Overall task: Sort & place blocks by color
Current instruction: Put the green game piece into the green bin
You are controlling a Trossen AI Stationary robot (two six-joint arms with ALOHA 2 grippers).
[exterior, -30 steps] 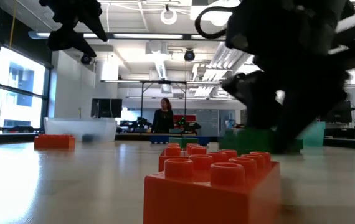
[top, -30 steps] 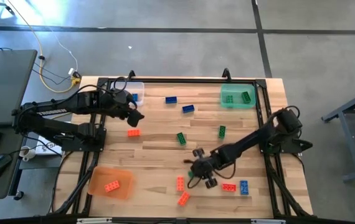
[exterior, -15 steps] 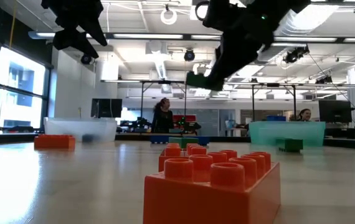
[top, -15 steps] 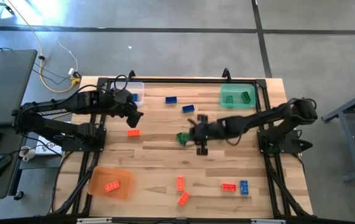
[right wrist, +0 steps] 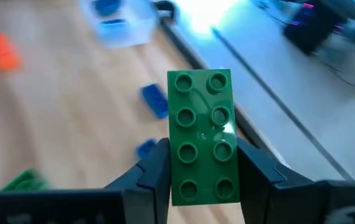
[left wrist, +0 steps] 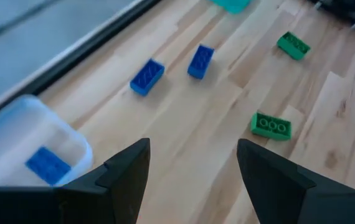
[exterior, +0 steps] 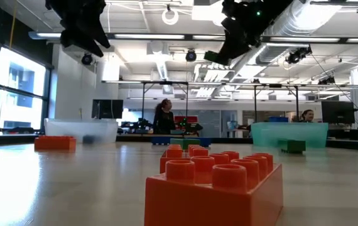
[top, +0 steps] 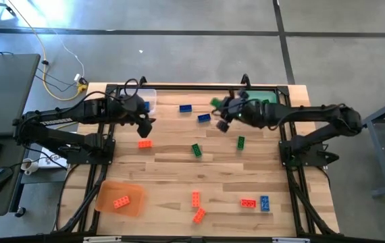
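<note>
My right gripper (top: 221, 113) hangs above the table's far middle, just left of the green tray (top: 265, 106), shut on a green block (right wrist: 202, 134). My left gripper (top: 146, 123) hovers open and empty near the clear tray (top: 146, 98), which holds a blue block (left wrist: 47, 165). Two blue blocks (top: 186, 107) (top: 204, 117), two green blocks (top: 196, 150) (top: 240, 142) and an orange block (top: 144, 143) lie flat on the wood. More orange blocks (top: 196, 206) (top: 248, 202) and a blue one (top: 265, 203) lie near the front edge. My right gripper pinches the green block's two long sides (right wrist: 172, 163) between its two fingers, toward one end of the block. The fingers (right wrist: 252, 169) come from the table's right, slanting down. The block is lifted clear of the table, its studded face toward the wrist camera.
An orange tray (top: 105, 200) with an orange block in it sits at the near left corner. The green tray holds a green block (top: 267, 104). A black frame runs round the tabletop. Bare wood lies between the scattered blocks in the middle.
My right gripper, shut on the green block, has risen from the table's near side and swung toward the far edge, ending beside the green tray; its wrist has turned on the way. My left gripper has rolled about its own axis without shifting place.
</note>
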